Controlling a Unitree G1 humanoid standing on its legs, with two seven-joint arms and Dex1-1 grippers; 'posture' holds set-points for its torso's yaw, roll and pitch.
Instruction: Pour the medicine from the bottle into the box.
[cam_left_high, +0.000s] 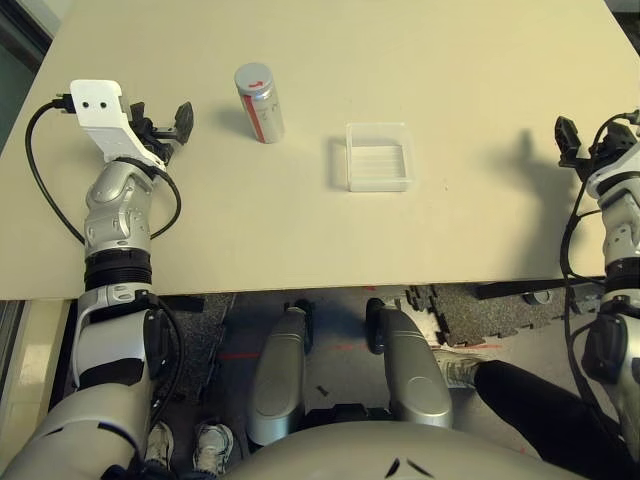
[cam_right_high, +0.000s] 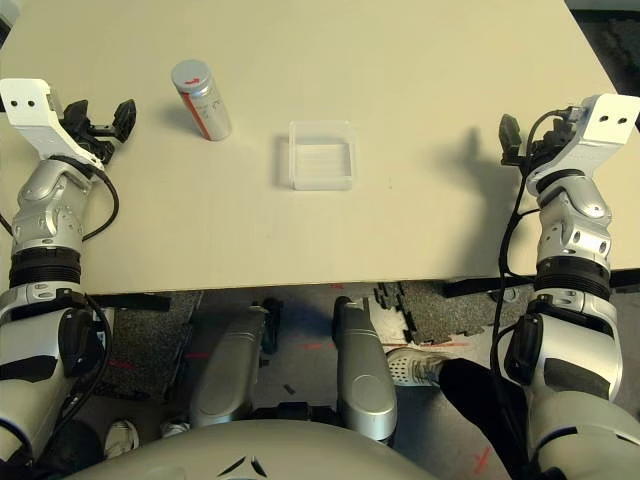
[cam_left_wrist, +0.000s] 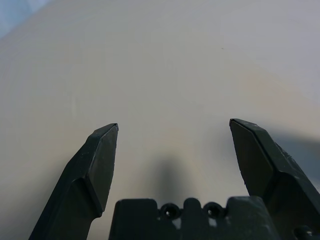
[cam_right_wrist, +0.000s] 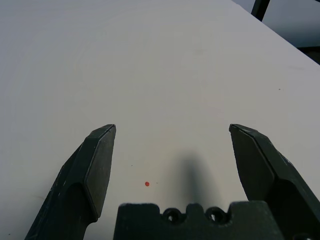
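Left gripper (cam_left_high: 163, 123) beside capped bottle (cam_left_high: 259, 103)

table (cam_left_high: 300, 250): beige | on it: bottle (cam_left_high: 259, 102) upright, box (cam_left_high: 379, 156) beside

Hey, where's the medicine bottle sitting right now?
In the head views the bottle stands capped on the table's left half, between the open left gripper and the clear box, touching neither.
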